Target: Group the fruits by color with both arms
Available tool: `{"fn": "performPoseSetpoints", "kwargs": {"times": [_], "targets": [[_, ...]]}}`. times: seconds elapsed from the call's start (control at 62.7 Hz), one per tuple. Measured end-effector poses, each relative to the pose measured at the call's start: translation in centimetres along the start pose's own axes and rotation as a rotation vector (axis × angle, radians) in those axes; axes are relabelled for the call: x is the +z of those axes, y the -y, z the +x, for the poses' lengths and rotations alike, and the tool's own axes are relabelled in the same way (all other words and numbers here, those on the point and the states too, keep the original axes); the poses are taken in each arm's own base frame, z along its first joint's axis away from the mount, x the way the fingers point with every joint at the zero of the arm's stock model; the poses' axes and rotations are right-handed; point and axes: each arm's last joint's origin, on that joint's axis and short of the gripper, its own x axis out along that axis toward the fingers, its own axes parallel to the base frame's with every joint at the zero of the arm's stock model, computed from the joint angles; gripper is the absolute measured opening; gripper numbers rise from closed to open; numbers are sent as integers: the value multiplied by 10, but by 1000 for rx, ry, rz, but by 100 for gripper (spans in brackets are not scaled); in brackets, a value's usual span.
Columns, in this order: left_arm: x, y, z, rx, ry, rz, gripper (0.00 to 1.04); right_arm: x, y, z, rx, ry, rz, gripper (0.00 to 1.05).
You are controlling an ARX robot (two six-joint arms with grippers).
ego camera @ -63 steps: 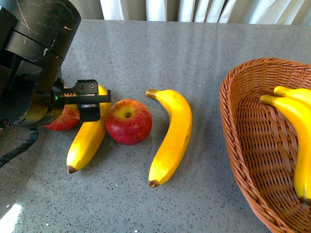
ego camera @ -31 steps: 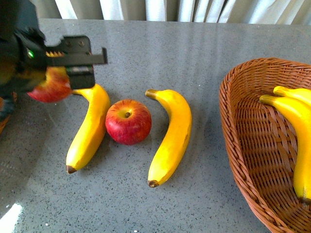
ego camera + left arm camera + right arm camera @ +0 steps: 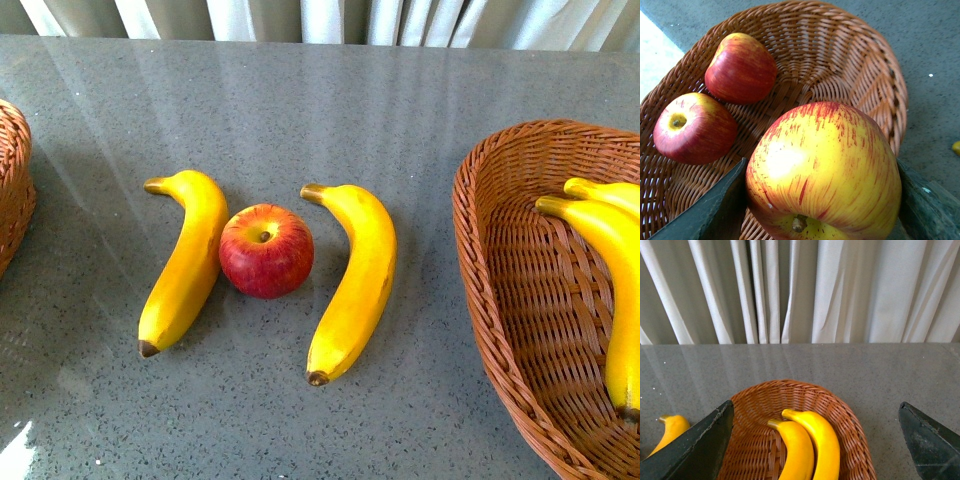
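Note:
In the front view a red apple lies on the grey table between two yellow bananas; neither arm shows there. In the left wrist view my left gripper is shut on a red and yellow apple, held above a wicker basket that holds two red apples. In the right wrist view my right gripper is open and empty above another wicker basket with two bananas in it.
The left basket's rim shows at the front view's left edge; the right basket with two bananas stands at the right. White curtains hang behind the table's far edge.
My left arm has lifted an apple from beside the left banana and carried it left, out of the front view, over the left basket. The fruits left on the table have not moved.

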Motion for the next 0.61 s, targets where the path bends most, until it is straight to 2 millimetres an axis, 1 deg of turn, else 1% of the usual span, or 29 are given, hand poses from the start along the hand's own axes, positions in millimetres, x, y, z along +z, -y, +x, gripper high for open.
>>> {"fn": "performPoseSetpoints", "kwargs": {"times": [0.144, 0.207, 0.239, 0.335, 0.351, 0.431, 0.527, 0.606], "targets": [[-13, -5, 16, 45, -42, -1, 71, 0, 0, 0, 0, 0, 0, 96], [-16, -7, 19, 57, -50, -6, 72, 0, 0, 0, 0, 0, 0, 96], [-18, -8, 20, 63, -54, -11, 80, 0, 0, 0, 0, 0, 0, 96], [-19, -9, 22, 70, -52, -15, 96, 0, 0, 0, 0, 0, 0, 96], [-19, -9, 22, 70, -52, -16, 97, 0, 0, 0, 0, 0, 0, 96], [-19, -11, 22, 73, -50, -21, 95, 0, 0, 0, 0, 0, 0, 96], [-20, -12, 22, 81, -50, -18, 96, 0, 0, 0, 0, 0, 0, 96], [-20, -9, 18, 69, -39, -10, 96, 0, 0, 0, 0, 0, 0, 96]]}}
